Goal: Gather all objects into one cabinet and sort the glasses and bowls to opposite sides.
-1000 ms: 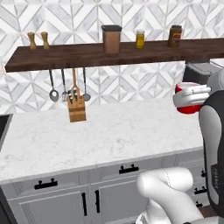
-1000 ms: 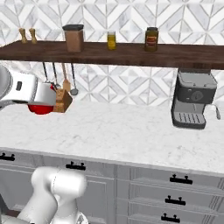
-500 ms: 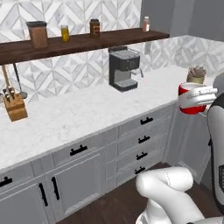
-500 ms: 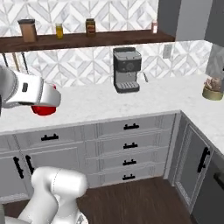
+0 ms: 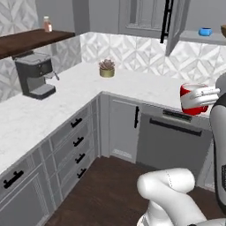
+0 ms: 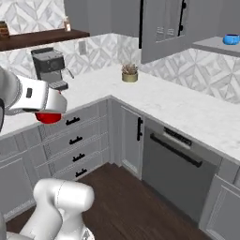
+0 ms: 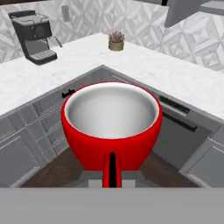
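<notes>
The gripper (image 5: 207, 93) is clamped on the red mug (image 5: 193, 99), carried above the floor before the counter's (image 5: 132, 88) front edge. The blue mug (image 5: 205, 32) sits on the cabinet shelf (image 5: 194, 37).

Arm (image 5: 170, 187): glossy white rounded shells, bulbous elbow segment, darker grey band at the joint. End effector (image 6: 47, 101) housing white, boxy, small dark rectangular marking on side.

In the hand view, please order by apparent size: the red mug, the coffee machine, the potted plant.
1. Red mug, largest, though it is nearest the camera.
2. Coffee machine.
3. Potted plant, smallest.
</notes>
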